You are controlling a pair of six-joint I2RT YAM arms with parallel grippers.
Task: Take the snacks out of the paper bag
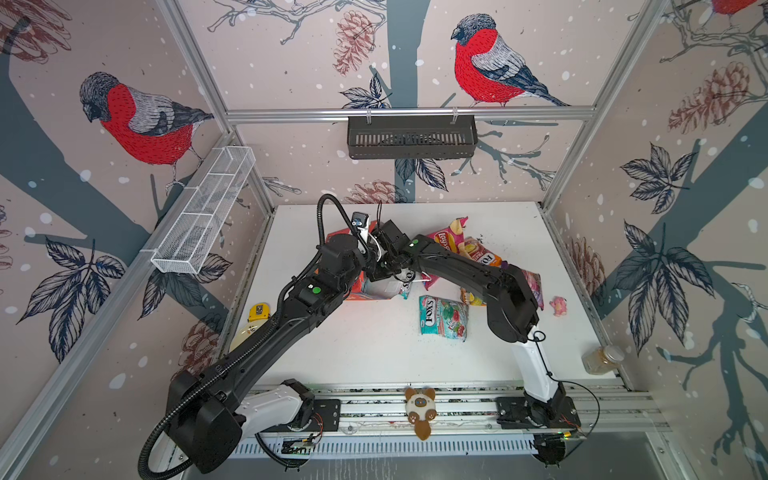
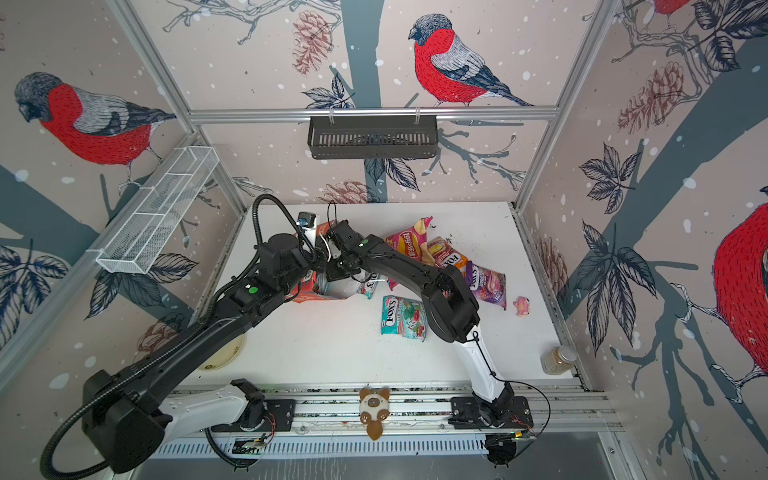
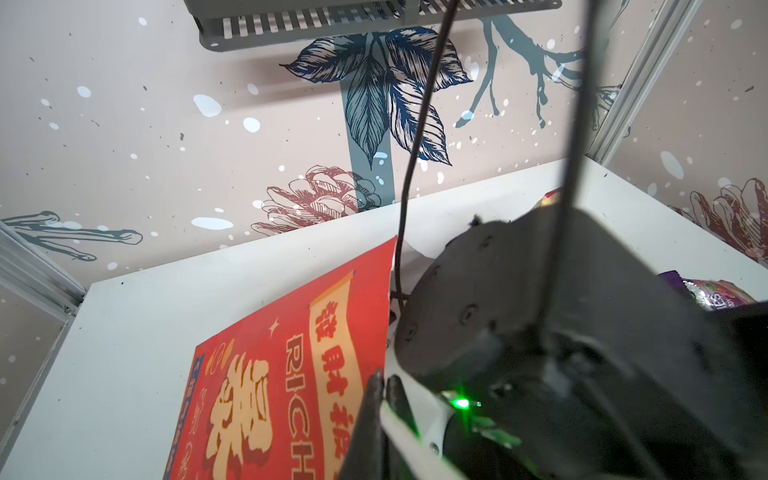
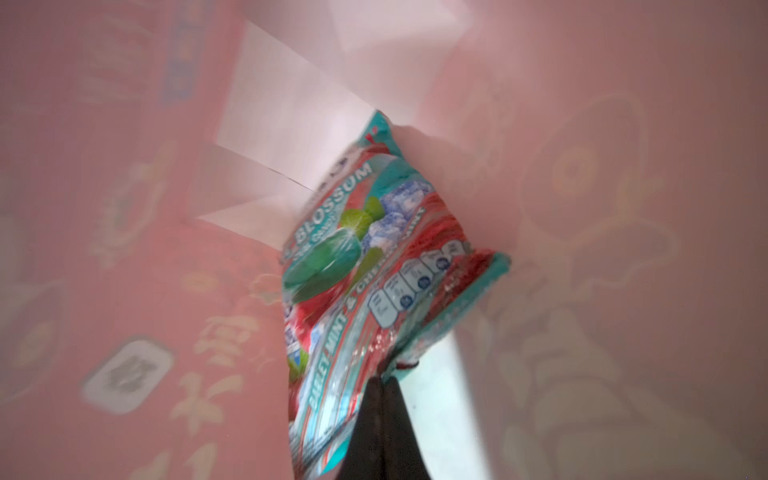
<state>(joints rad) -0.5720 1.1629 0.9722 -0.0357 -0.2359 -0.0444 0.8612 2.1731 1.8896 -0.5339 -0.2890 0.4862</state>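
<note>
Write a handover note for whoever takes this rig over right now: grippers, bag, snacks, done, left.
Left gripper: shut, pinching the paper bag at its rim.
Right gripper: inside the bag, shut on a teal candy packet.
Done: chip bag, orange packet, purple packet and second teal packet lie out on the table.
Left: draw the held packet out. A packet end shows at the bag's mouth; whether it is the held one is unclear. Check the bag for more.
</note>
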